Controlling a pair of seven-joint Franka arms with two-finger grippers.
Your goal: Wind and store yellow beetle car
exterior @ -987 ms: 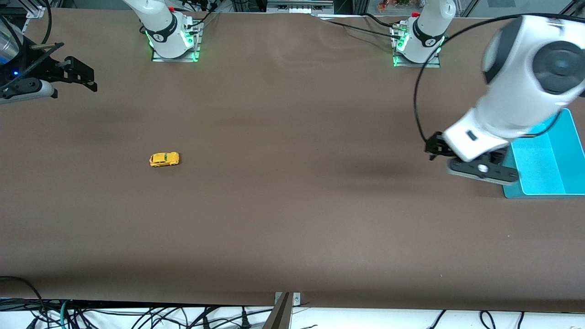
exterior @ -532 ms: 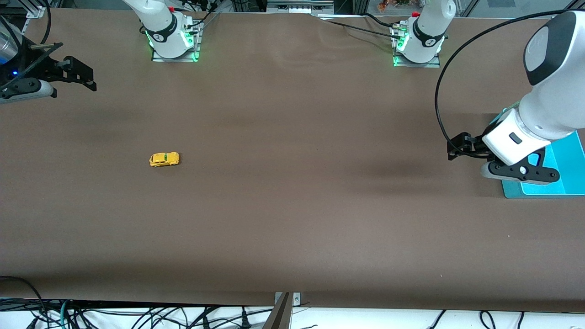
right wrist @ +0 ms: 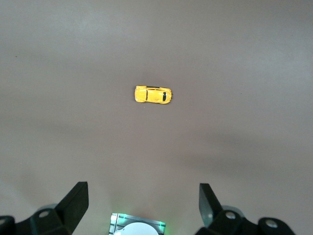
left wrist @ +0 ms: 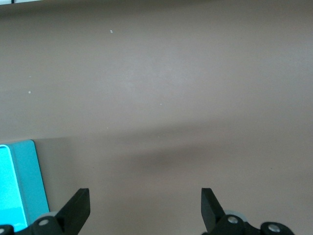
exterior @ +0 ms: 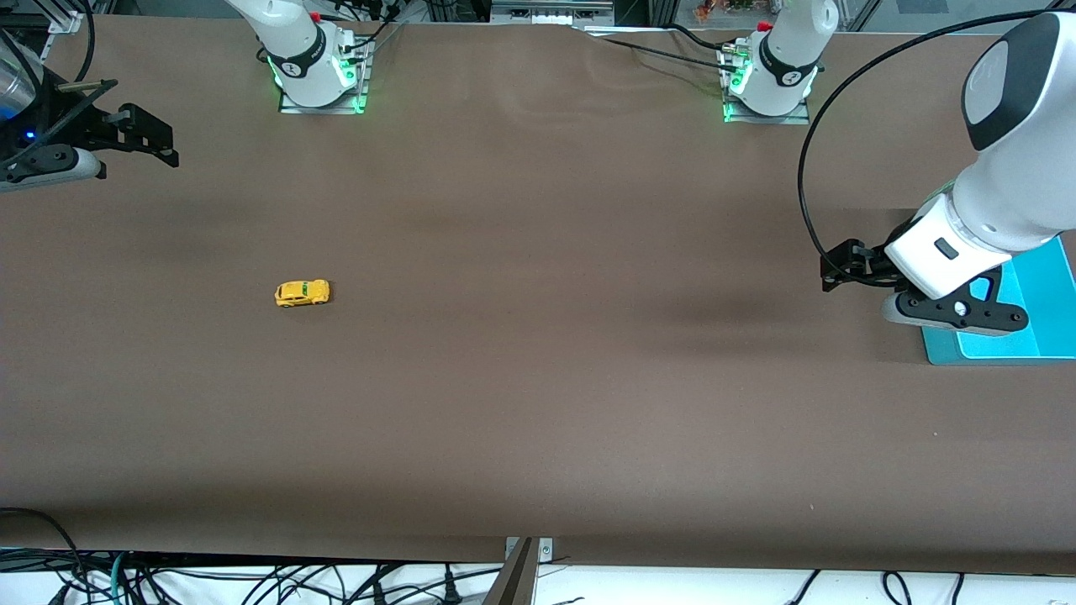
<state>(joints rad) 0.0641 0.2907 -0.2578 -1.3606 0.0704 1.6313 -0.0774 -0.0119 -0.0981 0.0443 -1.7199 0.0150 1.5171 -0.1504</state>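
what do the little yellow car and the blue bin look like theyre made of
yellow beetle car: probably painted die-cast metal or hard plastic; glossy yellow shell with dark windows, too small to tell which.
Turquoise bin: looks like moulded plastic; smooth, evenly coloured walls with a slight sheen, partly hidden under the left gripper.

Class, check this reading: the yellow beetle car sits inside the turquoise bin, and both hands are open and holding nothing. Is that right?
Not quite. The front view shows the yellow beetle car on the bare table, toward the right arm's end, with the turquoise bin at the left arm's end. Both hands, left hand and right hand, are open and holding nothing.
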